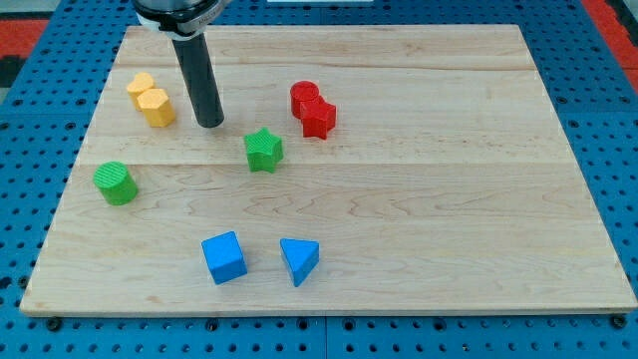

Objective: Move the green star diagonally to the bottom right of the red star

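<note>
Pale wooden board (419, 199), smooth, visible grain, matt. Blue perforated surface (598, 100) beneath, looks like metal or plastic. Green star (263, 150), red star (318, 118), other blocks: matt, plastic-looking. Dark rod (199, 80): smooth, slight sheen.

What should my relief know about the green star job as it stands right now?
My tip rests on the board, up and to the view's left of the green star, apart from it. The red star sits up and to the view's right of the green star, touching a red block. Done: nothing visible; the green star is at the red star's lower left. Left: push it to the red star's bottom right.
</note>
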